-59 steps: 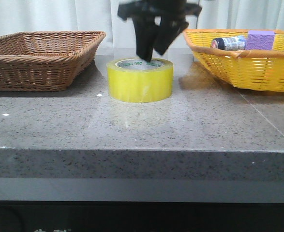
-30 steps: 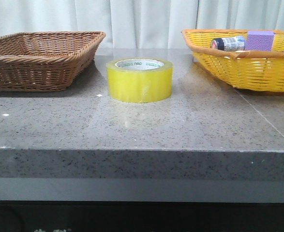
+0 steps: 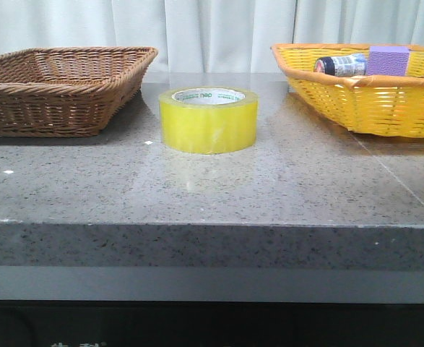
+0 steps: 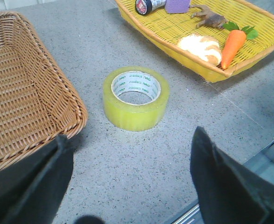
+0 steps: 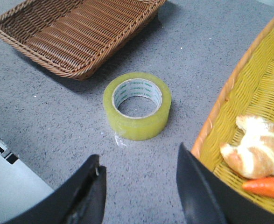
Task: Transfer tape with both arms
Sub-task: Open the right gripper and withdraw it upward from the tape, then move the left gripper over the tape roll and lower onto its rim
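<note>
Both arms held high over the grey stone counter [image 3: 212, 195], neither visible from the front cam. Left pincer [image 4: 132, 186] spread wide, nothing between its fingers [image 4: 221, 182]; right pincer [image 5: 139, 191] likewise parted and empty, fingers [image 5: 195, 191] well above the surface. The tape [image 3: 209, 120] lies flat on one face, core hole pointing straight up, axis vertical, printed inner core legible at the rim. It sits mid-counter between the brown wicker basket [image 3: 60, 87] on the left and the yellow basket [image 3: 370, 101] on the right, touching neither. Bare counter on all sides of the roll, w/ a broad strip toward the front edge. Yellow basket holds a bottle [image 3: 340, 64], purple block [image 3: 389, 60], bread [image 4: 201, 47] and carrot [image 4: 234, 43].
</note>
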Controlling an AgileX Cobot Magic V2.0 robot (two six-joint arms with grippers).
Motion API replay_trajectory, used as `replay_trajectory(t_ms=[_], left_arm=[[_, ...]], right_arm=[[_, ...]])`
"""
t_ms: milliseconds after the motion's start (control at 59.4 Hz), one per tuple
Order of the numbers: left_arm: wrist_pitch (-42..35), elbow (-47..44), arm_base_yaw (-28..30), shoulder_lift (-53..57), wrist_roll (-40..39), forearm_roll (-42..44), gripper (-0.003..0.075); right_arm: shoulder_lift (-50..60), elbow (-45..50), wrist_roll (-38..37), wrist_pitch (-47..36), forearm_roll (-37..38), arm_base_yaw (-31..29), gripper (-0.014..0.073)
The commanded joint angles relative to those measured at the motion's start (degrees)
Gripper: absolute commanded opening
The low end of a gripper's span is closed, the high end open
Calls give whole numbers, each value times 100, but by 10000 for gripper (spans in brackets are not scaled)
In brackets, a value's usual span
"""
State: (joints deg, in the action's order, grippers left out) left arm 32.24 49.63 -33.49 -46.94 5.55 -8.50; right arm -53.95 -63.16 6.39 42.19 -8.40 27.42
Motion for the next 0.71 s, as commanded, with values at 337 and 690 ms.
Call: replay_trajectory(t_ms=[337,690], left_arm=[[-392,172,-43,9,-7,-95,511],[-500,172,-43,9,-7,-95,511]], right_arm=[[1455,1318,-30,-849,-96,-14,381],[1456,1318,-30,-893,-101,-14,381]])
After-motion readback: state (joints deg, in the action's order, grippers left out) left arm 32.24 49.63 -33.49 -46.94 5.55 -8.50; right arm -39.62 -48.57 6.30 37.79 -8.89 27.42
